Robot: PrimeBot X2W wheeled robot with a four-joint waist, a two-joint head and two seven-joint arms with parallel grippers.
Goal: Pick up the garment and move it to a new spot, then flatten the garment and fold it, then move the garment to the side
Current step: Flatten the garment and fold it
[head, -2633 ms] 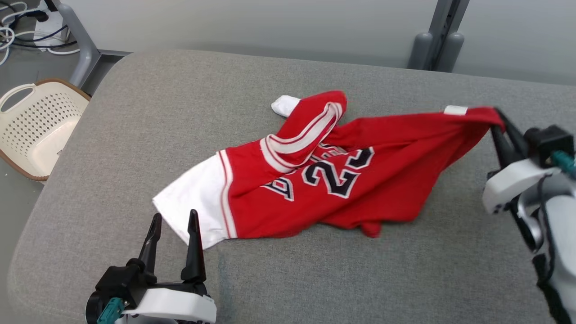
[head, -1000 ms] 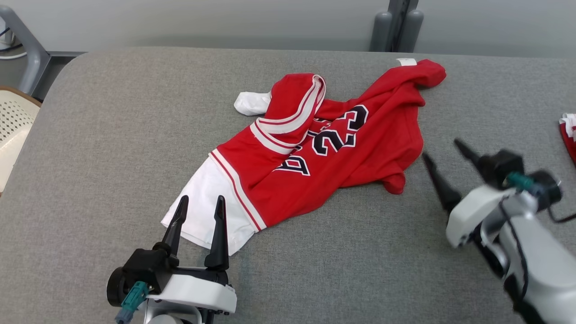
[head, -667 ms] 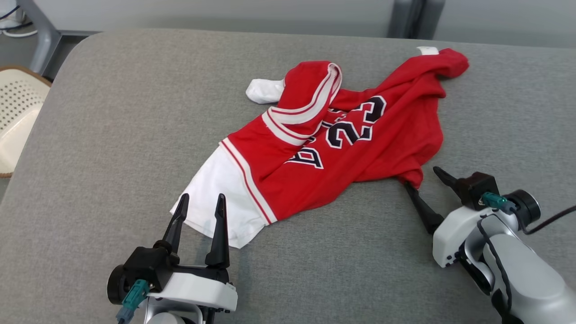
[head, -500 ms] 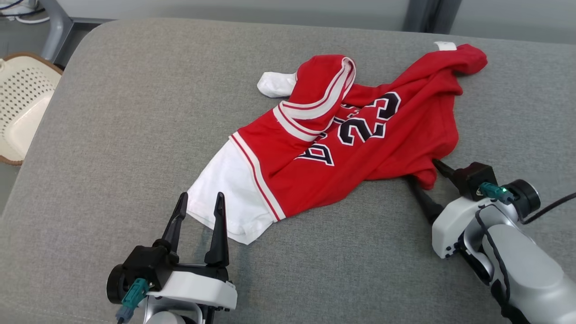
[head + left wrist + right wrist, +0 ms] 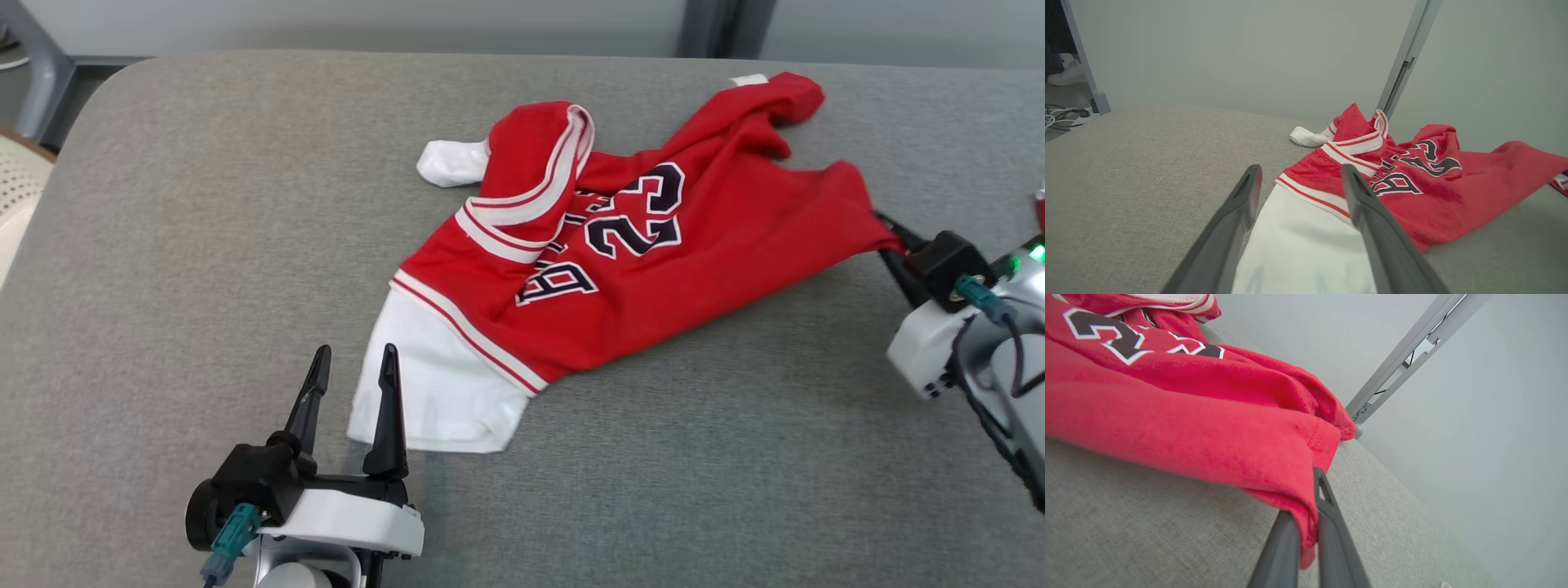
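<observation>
Right gripper clamped on garment corner, 3 o'clock, likely to spread it; left gripper wide, 7 o'clock.

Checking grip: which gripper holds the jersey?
The right gripper, jaws shut on a red corner of the jersey; the left gripper stands open by its white end.

You're in a lab-type test bay. You've got a padded bench, bare panels, metal posts, loose floor cables.
</observation>
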